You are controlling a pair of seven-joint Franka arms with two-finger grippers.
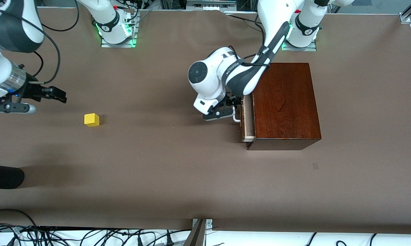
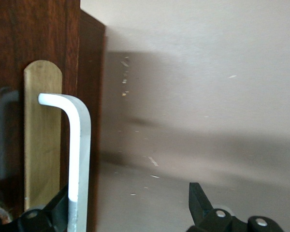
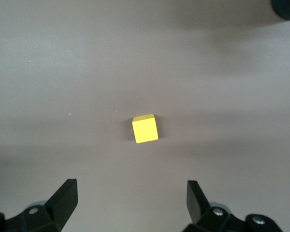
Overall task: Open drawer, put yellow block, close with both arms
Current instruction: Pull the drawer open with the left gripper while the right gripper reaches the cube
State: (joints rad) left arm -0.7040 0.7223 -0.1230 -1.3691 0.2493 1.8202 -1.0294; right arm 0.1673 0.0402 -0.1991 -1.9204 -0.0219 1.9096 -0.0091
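Drawer [image 1: 248,118] pulled slightly out of dark wooden box [image 1: 285,102], toward the left arm's end of the brown desk [image 1: 192,171]. Left end effector [image 1: 230,108] at white handle [image 2: 79,154], fingers [image 2: 199,200] spread wide, 1 on each side of the bar, not clamped. Yellow block [image 1: 91,120] resting on desk toward the right arm's end, well apart from box. Right end effector [image 1: 57,95] hovering above desk near block, fingers [image 3: 65,198] wide, holding nothing.
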